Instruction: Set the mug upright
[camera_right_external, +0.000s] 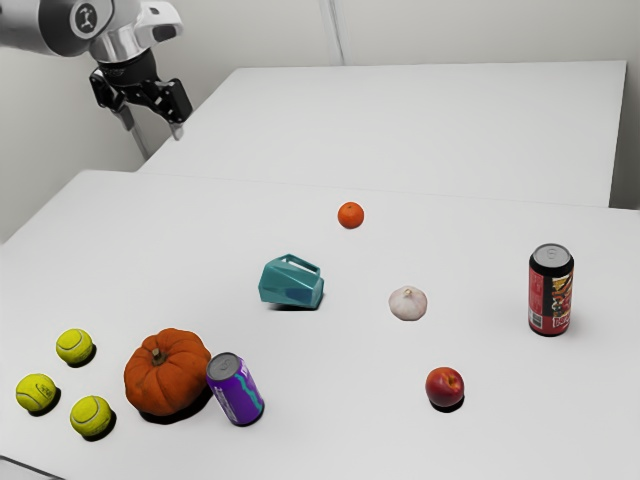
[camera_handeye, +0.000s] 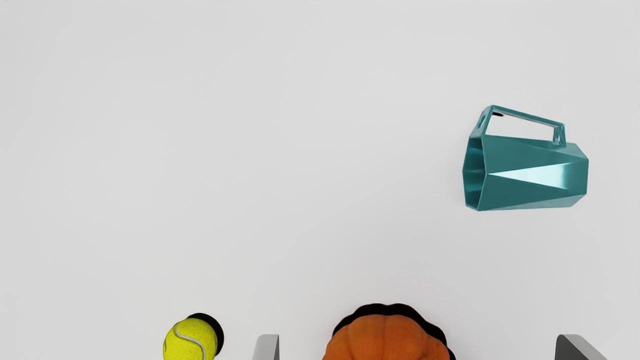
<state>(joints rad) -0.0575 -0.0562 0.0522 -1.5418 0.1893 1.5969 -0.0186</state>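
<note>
Nearest in the exterior view, a yellow tennis ball is seen on the white surface. Just beside it, two more are placed, one toward the exterior view's left and one farther back. A purple can is marked with a teal stripe and pale lettering, which cannot be read; beside it an orange pumpkin is set. Toward the exterior view's right, a red apple is found. Behind it a red and black can is stood upright, printed with a picture and lettering too small to be made out. Garlic is placed between that can and the teal mug. The mug is laid on its side on the surface; its handle and open mouth are shown in the wrist view. Farther back, a small orange fruit is seen. A dark emblem is borne by the pale arm. The pincer is raised at the exterior view's upper left, well apart from the mug. In the wrist view its fingers are spread wide, with nothing gripped or, as far as can be judged, touched.
</note>
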